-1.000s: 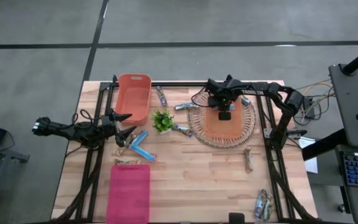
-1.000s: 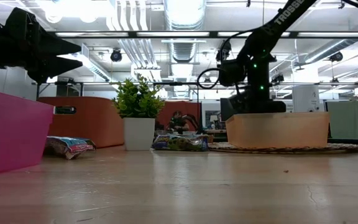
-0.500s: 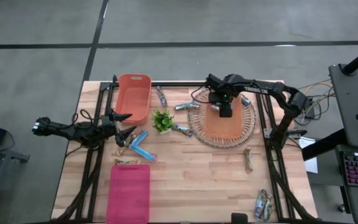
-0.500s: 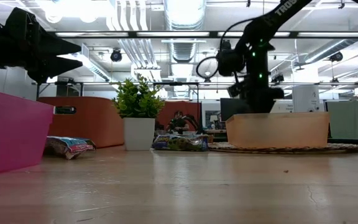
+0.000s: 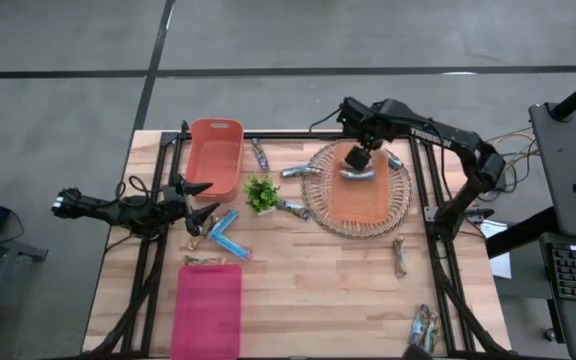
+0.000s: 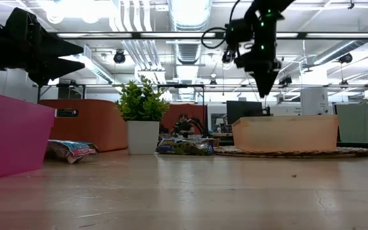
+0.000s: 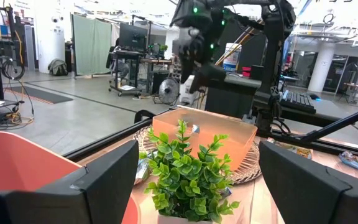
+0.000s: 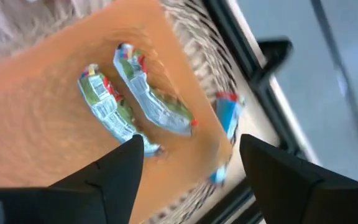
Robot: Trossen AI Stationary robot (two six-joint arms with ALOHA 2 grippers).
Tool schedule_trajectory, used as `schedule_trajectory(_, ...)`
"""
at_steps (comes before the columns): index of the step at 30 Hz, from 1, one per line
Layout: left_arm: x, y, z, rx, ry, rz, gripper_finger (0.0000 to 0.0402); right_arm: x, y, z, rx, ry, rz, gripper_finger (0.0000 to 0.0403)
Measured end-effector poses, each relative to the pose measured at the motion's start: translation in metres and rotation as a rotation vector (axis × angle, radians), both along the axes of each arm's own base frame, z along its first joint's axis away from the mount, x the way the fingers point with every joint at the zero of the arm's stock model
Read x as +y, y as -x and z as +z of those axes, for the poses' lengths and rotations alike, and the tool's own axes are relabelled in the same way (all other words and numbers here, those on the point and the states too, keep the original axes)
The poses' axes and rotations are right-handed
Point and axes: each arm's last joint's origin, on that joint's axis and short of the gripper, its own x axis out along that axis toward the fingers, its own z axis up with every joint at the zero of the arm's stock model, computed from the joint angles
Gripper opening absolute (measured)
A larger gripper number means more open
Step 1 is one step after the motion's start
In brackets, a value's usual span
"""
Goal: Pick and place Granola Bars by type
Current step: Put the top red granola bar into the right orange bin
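Two silver-green Granola Bars (image 8: pixel 107 106) (image 8: pixel 154 99) lie side by side on the floor of the orange tray (image 5: pixel 358 200). My right gripper (image 8: pixel 191 165) hangs open above them, clear of the tray (image 6: pixel 286 133), and holds nothing. My left gripper (image 5: pixel 208 198) waits open at the table's left, level, pointing at the small green plant (image 7: pixel 188 168). Two bright blue bars (image 5: pixel 223 232) lie on the wood near it. More bars lie loose on the table (image 5: pixel 260 153) (image 5: pixel 298 171) (image 5: pixel 400 255) (image 5: pixel 425 325).
The orange tray sits on a round wicker mat (image 5: pixel 398 195), where a blue bar (image 8: pixel 229 115) also lies. A salmon bin (image 5: pixel 215 155) stands at the far left and a pink bin (image 5: pixel 208 310) at the near left. The plant (image 5: pixel 261 192) stands between bin and mat.
My right gripper has risen out of the orange tray and gone a little toward the table's far edge. A silver bar now shows lying in the tray where the gripper stood.
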Motion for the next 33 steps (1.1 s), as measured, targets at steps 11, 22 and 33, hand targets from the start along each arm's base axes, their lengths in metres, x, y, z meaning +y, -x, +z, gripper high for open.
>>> schedule_trajectory(11,0.0,0.0,0.0,0.0,0.0,0.0,0.0312,0.029,0.001,0.045,-0.191,-0.047,-0.412,0.0258)
schedule_trajectory(22,0.0,0.0,0.0,0.0,0.0,0.0,0.0312,0.103,-0.005,0.068,-0.323,-0.099,-0.394,0.0265)
schedule_trajectory(33,0.0,0.0,0.0,0.0,0.0,0.0,0.0312,0.157,-0.013,0.064,-0.292,-0.124,-0.218,0.0265)
